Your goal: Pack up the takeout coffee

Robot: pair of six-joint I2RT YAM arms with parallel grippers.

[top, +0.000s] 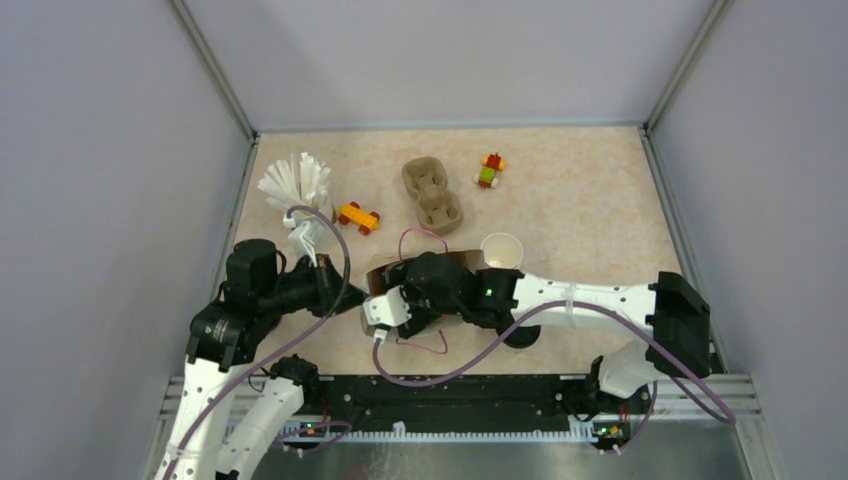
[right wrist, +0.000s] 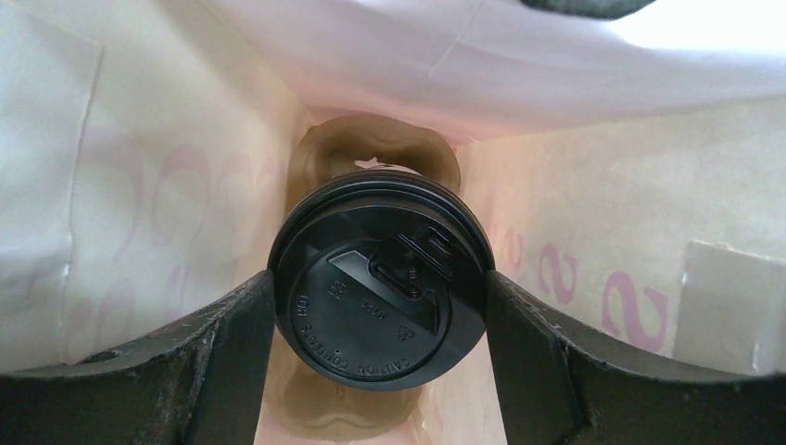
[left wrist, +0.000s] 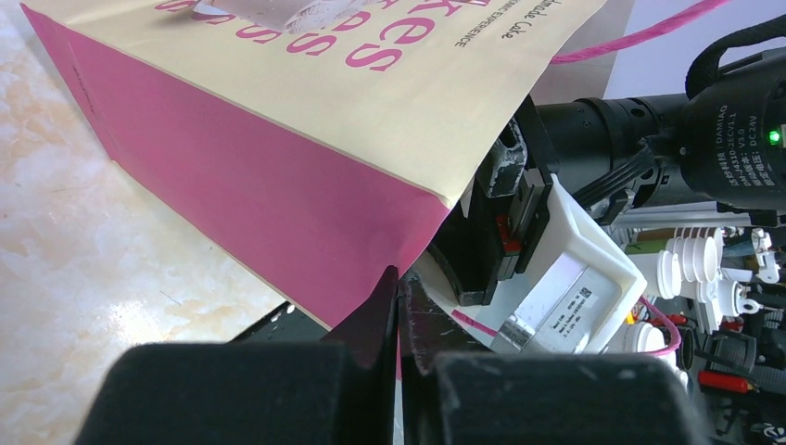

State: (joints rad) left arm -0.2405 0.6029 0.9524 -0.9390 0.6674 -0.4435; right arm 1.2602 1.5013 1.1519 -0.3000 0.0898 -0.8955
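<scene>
Inside the pink paper bag [left wrist: 278, 185], the right gripper [right wrist: 380, 298] clasps the lidded coffee cup [right wrist: 371, 250] between its fingers, above a pulp tray [right wrist: 373, 139]. The black lid reads "CAUTION CONTENTS". The left gripper [left wrist: 400, 311] is pinched tight on the bag's edge.

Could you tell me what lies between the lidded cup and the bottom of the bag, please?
A brown pulp tray lies there, beneath the lidded cup, as the right wrist view shows; whether they touch is unclear.
</scene>
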